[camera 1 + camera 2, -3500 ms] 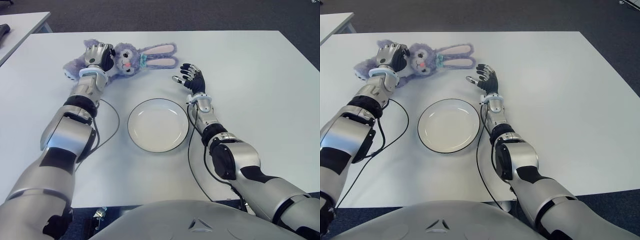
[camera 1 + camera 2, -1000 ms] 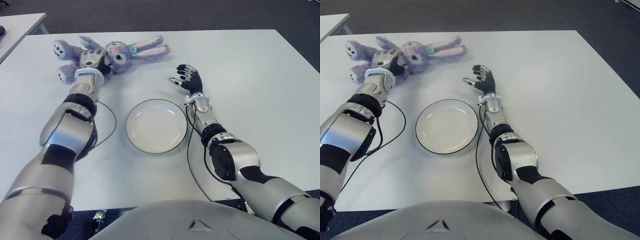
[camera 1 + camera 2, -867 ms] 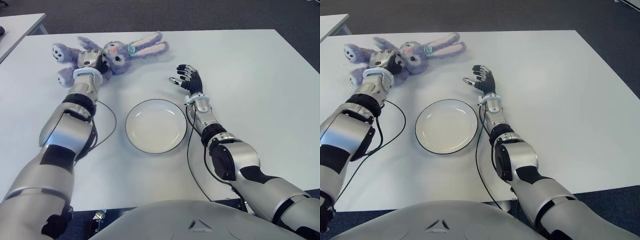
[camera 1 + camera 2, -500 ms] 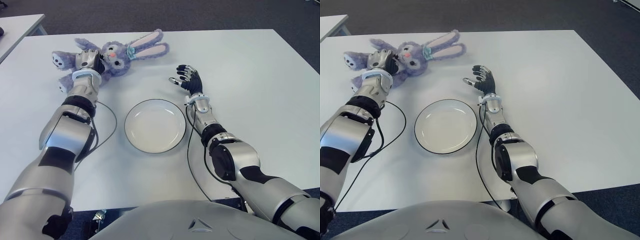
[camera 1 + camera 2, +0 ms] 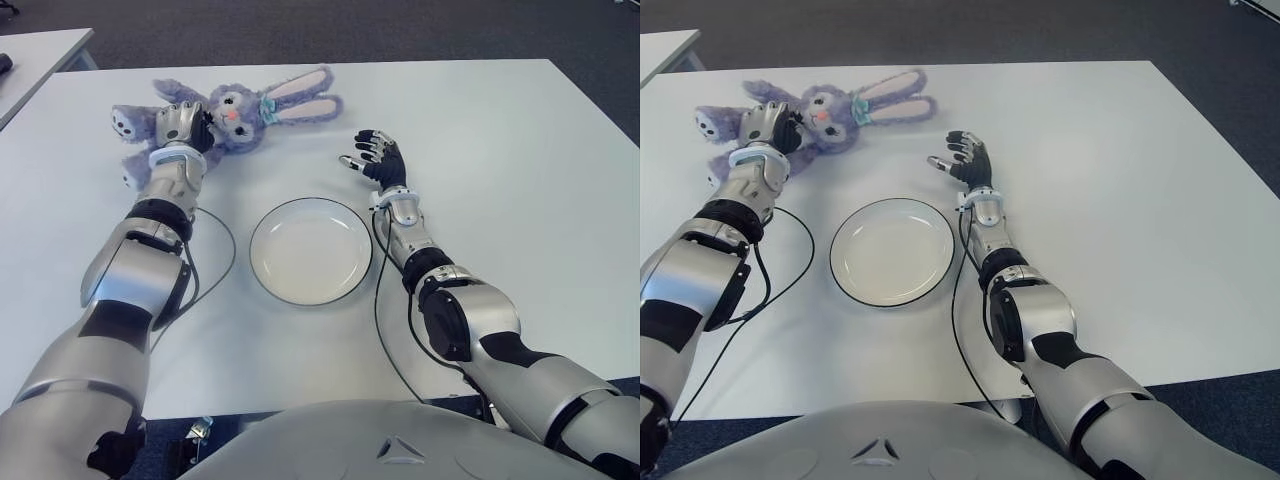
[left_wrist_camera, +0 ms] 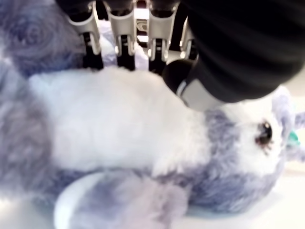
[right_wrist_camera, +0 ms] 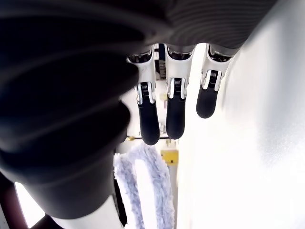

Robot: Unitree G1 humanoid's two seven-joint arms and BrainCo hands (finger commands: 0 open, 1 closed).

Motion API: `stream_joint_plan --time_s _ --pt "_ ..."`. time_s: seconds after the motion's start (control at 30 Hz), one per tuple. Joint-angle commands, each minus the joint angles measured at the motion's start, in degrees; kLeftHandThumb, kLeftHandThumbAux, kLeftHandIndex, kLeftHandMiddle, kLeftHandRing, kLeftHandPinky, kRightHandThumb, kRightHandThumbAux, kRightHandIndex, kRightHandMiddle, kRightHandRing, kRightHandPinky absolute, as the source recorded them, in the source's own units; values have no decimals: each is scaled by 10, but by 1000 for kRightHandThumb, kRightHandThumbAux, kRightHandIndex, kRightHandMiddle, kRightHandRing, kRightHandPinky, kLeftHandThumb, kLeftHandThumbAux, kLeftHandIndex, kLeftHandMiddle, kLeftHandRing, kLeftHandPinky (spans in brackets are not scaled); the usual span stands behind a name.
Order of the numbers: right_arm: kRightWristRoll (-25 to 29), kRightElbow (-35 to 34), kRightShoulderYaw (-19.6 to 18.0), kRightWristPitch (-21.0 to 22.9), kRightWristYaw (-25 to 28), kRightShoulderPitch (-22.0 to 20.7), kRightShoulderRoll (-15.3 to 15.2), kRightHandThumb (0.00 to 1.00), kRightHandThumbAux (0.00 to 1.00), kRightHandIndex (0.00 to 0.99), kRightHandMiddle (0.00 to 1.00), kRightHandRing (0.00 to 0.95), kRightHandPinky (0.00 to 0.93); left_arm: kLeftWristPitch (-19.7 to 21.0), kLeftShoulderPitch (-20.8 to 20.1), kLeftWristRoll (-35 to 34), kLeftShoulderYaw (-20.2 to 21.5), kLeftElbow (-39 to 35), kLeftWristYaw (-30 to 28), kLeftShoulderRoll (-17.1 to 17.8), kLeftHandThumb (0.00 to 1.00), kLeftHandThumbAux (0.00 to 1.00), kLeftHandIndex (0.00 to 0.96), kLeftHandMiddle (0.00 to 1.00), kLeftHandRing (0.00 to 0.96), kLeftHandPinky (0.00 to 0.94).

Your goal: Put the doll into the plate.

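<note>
Big white bench [image 5: 500,130] takes up pretty much the whole eye view. The doll [image 5: 240,105], a purple bunny with long pink-lined ears, lies on its back on the bench at about 11 o'clock from the plate [image 5: 310,250], ears pointing toward 3 o'clock. The left robot hand [image 5: 182,125] has its fingers [image 6: 121,36] curled over the bunny's white belly and the thumb pressed in by its face, but it's still closing, not yet gripping the doll's body. The doll isn't in the plate, it's well apart from it.

The plate is white with a dark rim, sits in the middle of the bench, and has nothing in it.

The right robot hand [image 5: 375,160] shows at about 1 o'clock from the plate, fingers [image 7: 175,109] loosely spread and holding nothing.
</note>
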Motion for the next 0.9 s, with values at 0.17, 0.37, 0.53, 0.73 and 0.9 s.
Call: stream_joint_plan --time_s 0.17,0.37,0.53,0.73,0.9 --pt "4 68 -7 51 0 125 57 66 943 271 286 257 229 -21 151 -30 -11 -70 -42 -44 843 666 412 492 605 670" --pt "7 68 -10 51 2 124 58 66 938 262 283 257 241 -12 242 -51 -10 -228 -85 -14 845 665 406 518 689 756" --pt "9 68 -12 49 4 125 59 65 937 263 282 253 218 27 334 -62 -13 -391 -128 6 847 665 405 529 754 794" --pt "10 68 -13 50 5 124 59 64 929 258 274 246 216 72 425 -71 -13 -557 -184 21 848 665 404 534 773 802" --pt "13 68 -16 53 7 124 59 69 929 259 274 247 222 123 486 -79 0 -680 -239 27 848 665 403 536 778 806"
